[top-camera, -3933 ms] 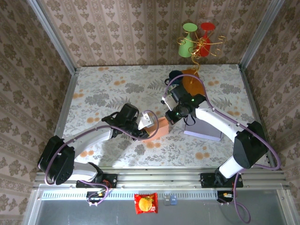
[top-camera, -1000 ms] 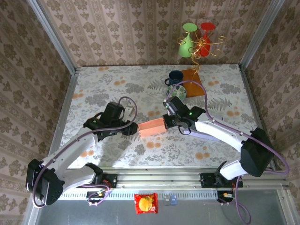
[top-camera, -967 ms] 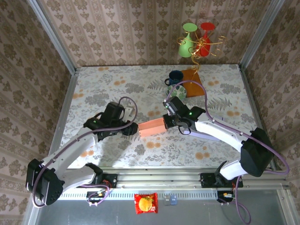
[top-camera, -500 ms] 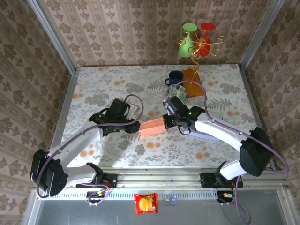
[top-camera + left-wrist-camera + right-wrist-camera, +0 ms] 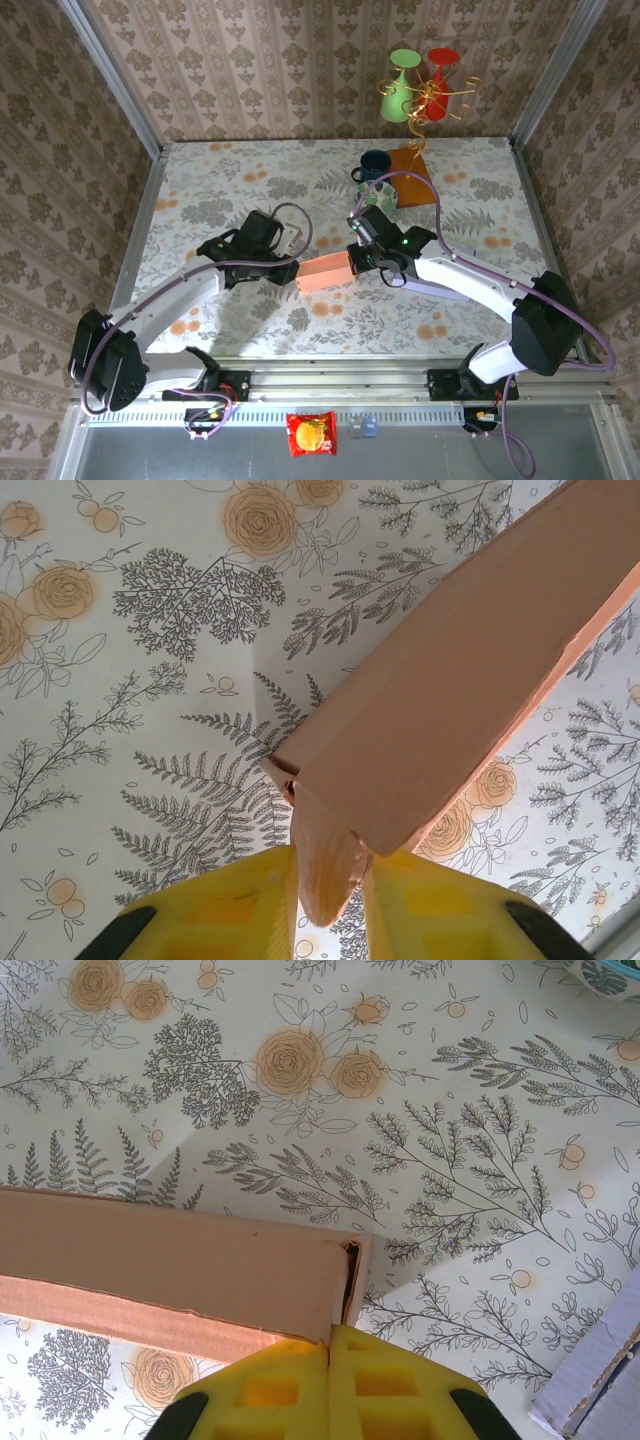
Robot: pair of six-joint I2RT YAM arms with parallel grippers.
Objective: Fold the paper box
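The paper box [image 5: 325,272] is being held between two pincers: its end flap [image 5: 322,855] in the nearly closed left gripper [image 5: 331,892], its far corner in the fully closed right gripper [image 5: 330,1352]. Seemingly, flap tucking inward is being prepared.

arms [image 5: 468,275]: white links, black joints | cables [image 5: 437,200]: purple | jaws: yellow moulded blocks

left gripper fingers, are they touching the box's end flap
Touching. The left wrist view shows the paper box with its end flap wedged between the two yellow fingers, both inner faces against it.
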